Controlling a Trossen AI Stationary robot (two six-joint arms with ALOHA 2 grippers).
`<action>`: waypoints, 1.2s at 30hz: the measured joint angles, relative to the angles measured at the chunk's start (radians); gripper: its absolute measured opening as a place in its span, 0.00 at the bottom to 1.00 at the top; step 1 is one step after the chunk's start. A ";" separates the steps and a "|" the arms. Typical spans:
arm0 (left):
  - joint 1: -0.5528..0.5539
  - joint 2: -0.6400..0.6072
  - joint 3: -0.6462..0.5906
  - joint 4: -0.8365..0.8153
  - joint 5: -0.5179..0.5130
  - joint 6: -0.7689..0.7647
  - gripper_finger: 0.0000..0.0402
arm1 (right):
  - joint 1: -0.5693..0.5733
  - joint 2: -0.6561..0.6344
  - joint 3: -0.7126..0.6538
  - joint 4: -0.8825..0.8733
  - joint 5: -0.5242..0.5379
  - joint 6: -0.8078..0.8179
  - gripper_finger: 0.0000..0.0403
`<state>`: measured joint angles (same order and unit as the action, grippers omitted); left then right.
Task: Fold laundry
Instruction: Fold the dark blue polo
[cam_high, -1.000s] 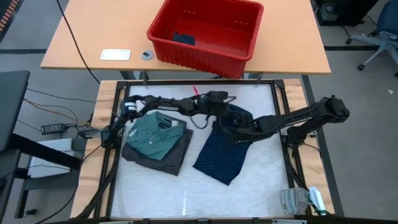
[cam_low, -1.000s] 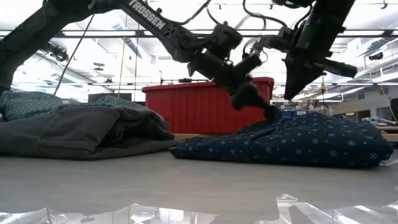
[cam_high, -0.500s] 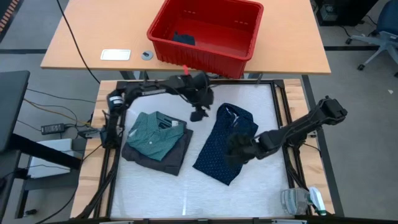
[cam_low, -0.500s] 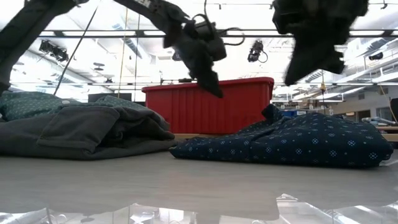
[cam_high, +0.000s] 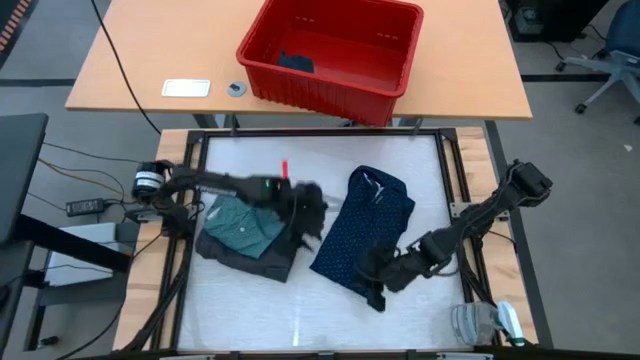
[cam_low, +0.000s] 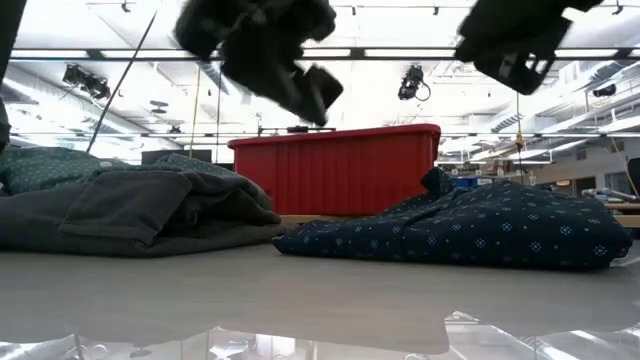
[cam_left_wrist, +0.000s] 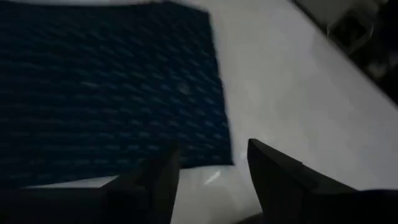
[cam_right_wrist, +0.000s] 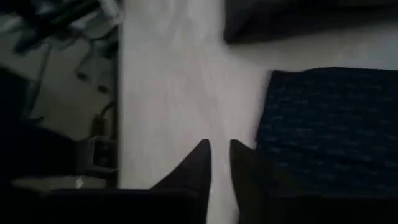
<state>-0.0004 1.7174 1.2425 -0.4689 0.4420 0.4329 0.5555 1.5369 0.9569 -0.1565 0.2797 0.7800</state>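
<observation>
Two robot arms hang over folded laundry on a white-topped table (cam_high: 250, 300).

At centre frame in the high view, a folded navy dotted piece (cam_high: 365, 228) lies flat; to its left a teal-green dotted shirt (cam_high: 238, 220) sits on a charcoal grey piece (cam_high: 262, 257). The left gripper (cam_high: 310, 213) is above the right edge of that stack, and its wrist view shows its fingers (cam_left_wrist: 160, 180) spread apart and empty over the navy cloth. The right gripper (cam_high: 372, 282) hangs at the navy piece's lower edge, its fingers (cam_right_wrist: 200, 163) a narrow gap apart, holding nothing. At the top of the frame a red basket (cam_high: 395, 92) on a wooden table (cam_high: 130, 70) holds another dark garment (cam_high: 295, 63).
</observation>
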 joint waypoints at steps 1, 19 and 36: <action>-0.028 0.007 -0.022 0.021 -0.019 -0.001 0.49 | 0.009 0.016 0.000 0.007 -0.004 0.001 0.21; -0.229 0.204 -0.071 0.336 -0.359 -0.193 0.74 | 0.116 0.354 0.236 -0.358 0.006 -0.029 0.52; -0.295 0.281 -0.061 0.356 -0.394 -0.332 0.04 | 0.131 0.433 0.251 -0.439 0.057 0.279 0.04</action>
<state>-0.2957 1.9989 1.1813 -0.1130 0.0481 0.1005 0.6868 1.9701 1.2083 -0.5957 0.3365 1.0588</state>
